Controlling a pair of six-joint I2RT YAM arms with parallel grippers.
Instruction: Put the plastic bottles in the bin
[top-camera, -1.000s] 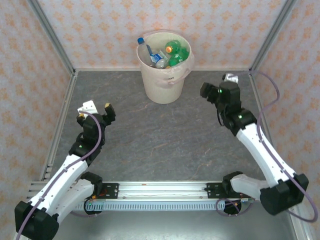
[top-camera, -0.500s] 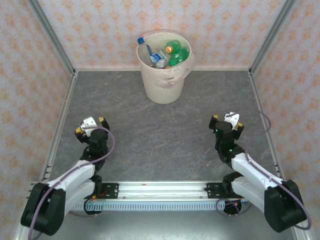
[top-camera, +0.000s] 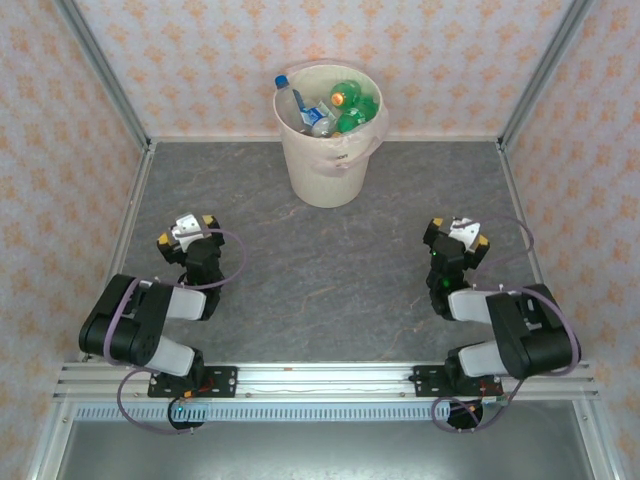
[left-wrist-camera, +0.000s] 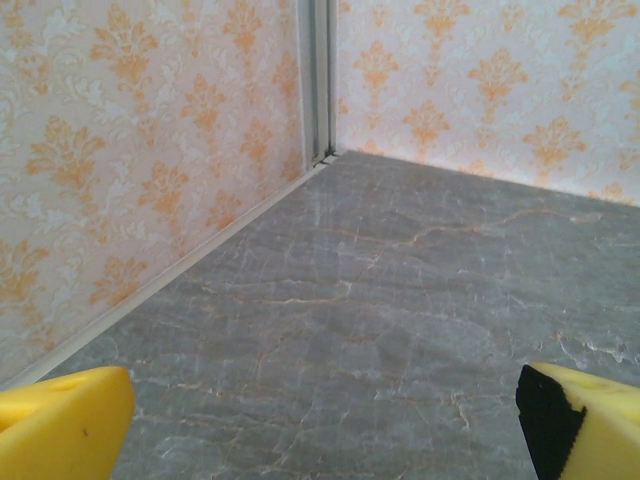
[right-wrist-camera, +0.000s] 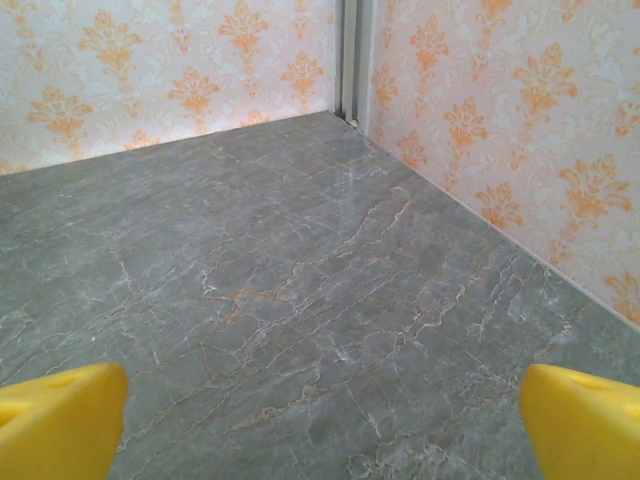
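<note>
The cream bin (top-camera: 322, 172) stands at the back middle of the grey table. Several plastic bottles (top-camera: 330, 108) lie inside it: green ones (top-camera: 352, 98), a clear one with a blue cap (top-camera: 289, 97) and an orange cap among them. My left gripper (top-camera: 188, 232) sits folded back at the near left, open, with nothing between its yellow fingertips (left-wrist-camera: 62, 428). My right gripper (top-camera: 456, 233) sits folded back at the near right, also open and empty, its yellow fingertips (right-wrist-camera: 585, 425) wide apart. Both are far from the bin.
Patterned orange walls with metal corner posts (left-wrist-camera: 320, 80) (right-wrist-camera: 352, 60) close the table in on three sides. A metal rail (top-camera: 320, 378) runs along the near edge by the arm bases. Marbled grey tabletop (top-camera: 320, 270) lies between the grippers and the bin.
Both arms have drawn back from the middle of the table and folded down near their bases. The right gripper came back from beside the bin and opened fully.
</note>
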